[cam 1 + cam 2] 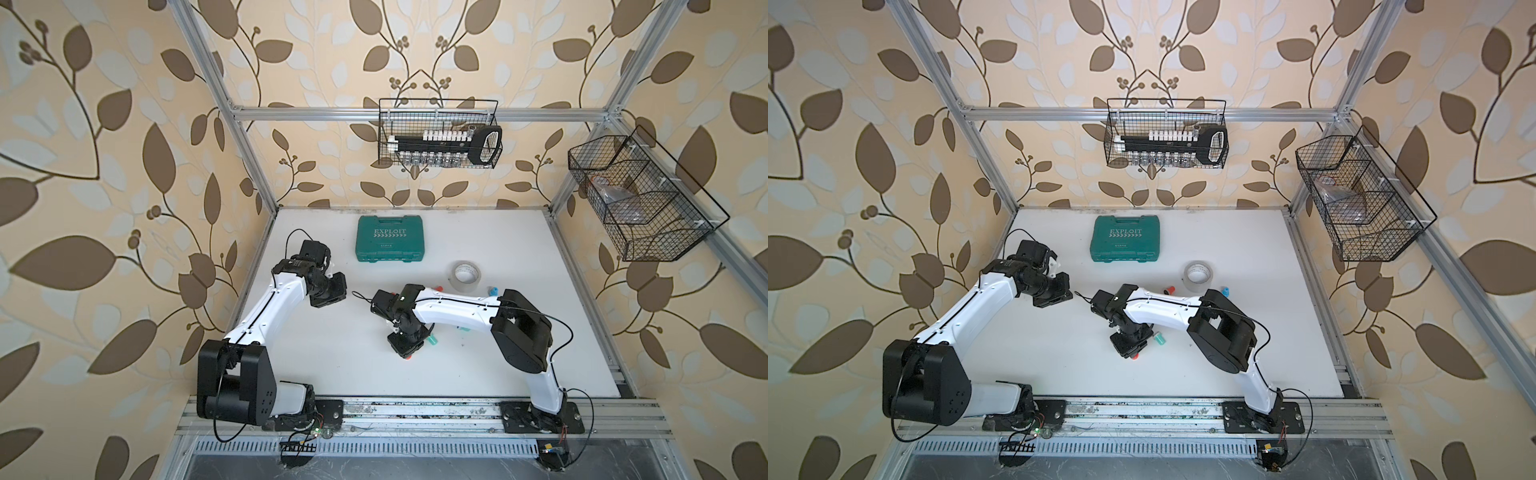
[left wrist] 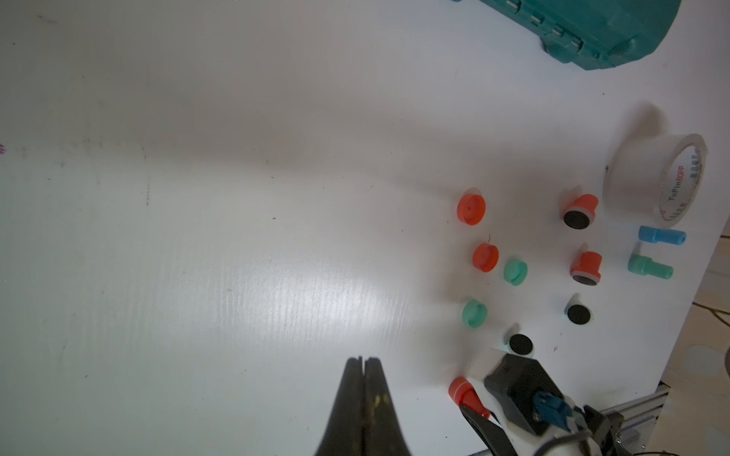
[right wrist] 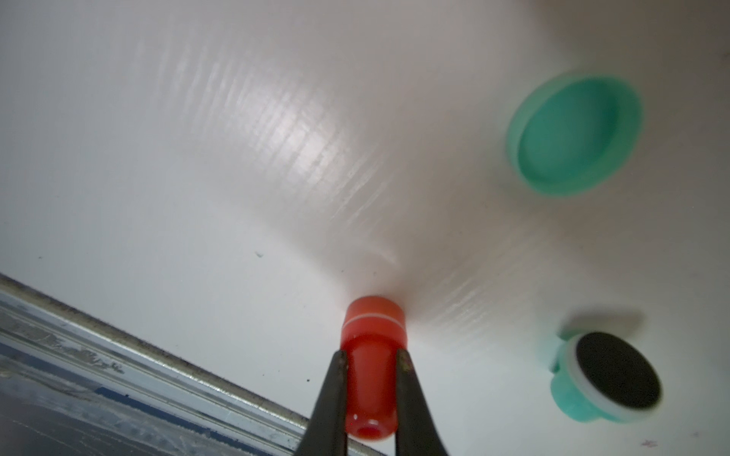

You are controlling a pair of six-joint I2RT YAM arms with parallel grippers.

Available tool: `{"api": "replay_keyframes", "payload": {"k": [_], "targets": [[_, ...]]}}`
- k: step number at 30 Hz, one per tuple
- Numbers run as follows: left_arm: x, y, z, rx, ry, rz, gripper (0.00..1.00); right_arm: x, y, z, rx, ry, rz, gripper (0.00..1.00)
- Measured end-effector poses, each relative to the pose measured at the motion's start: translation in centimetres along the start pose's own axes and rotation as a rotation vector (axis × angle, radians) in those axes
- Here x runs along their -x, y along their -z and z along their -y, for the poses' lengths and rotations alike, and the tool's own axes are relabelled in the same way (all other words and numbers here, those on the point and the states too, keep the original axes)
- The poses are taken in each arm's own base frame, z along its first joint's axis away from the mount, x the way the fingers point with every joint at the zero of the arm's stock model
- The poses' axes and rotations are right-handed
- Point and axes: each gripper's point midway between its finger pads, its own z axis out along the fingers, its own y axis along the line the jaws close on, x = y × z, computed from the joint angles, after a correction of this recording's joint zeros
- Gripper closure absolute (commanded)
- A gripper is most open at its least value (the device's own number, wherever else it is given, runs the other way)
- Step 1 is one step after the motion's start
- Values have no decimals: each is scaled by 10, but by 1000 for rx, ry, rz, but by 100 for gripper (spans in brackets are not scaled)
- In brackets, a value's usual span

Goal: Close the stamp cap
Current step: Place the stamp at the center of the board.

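Where both top views look down on the smooth white table (image 1: pixel 332 365), the right gripper (image 1: pixel 405 347) is seen pointed downward near the table's middle. A red stamp (image 1: pixel 409 356) just peeks out beneath it, and a green stamp (image 1: pixel 433 340) lies just beside it. The left gripper (image 1: pixel 330 293) is held well apart over bare table, and its jaws cannot be made out from above. A hard teal plastic case (image 1: pixel 388 239) and a pale tape roll (image 1: pixel 466 274) are set farther back.

In the left wrist view, the left gripper (image 2: pixel 362 361) is shown pressed together, two dark tapered fingers meeting with nothing between them. Squat loose caps (image 2: pixel 471 208), red and green, are scattered near mushroom-shaped open stamps (image 2: pixel 580 211) whose flat black pads are exposed.

In the right wrist view, the right gripper (image 3: pixel 371 357) is shown clamped narrowly on the glossy cylindrical handle of the red stamp (image 3: pixel 371 379). A red cap (image 3: pixel 373 306) is seated over the stamp's head, a thin white ring marks the seam, and the capped end is set against the table. Nearby, a green cap (image 3: pixel 574 136) lies hollow side up, and a blurred green stamp (image 3: pixel 614 375) is seen uncapped.
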Motion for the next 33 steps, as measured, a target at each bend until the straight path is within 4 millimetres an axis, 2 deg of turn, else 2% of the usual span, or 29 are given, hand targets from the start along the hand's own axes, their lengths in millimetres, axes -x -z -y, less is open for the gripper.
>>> {"api": "replay_keyframes", "payload": {"k": [6,8,11,15,18,20,22,25,28,33], "targets": [[0,0,0,0,0,0,99,5,10,9,-14,-17,38,100],[0,0,0,-1,0,0,99,8,23,17,-11,-37,62,100],[0,0,0,-3,0,-1,99,15,53,32,7,-73,129,100],[-1,-2,2,-14,1,-12,99,20,97,64,34,-136,235,100],[-2,-4,1,-13,4,-20,99,12,113,108,38,-222,277,100],[-2,-4,1,-12,5,-22,99,2,112,148,23,-303,276,100],[-2,-4,1,-12,5,-22,99,-13,103,192,6,-404,248,100],[-2,-4,1,-12,5,-22,99,-35,83,237,-14,-504,196,100],[-2,-4,1,-12,5,-22,99,-53,68,258,-16,-541,149,100],[-2,-5,1,-10,6,-25,99,-54,49,272,-41,-532,114,97]]}}
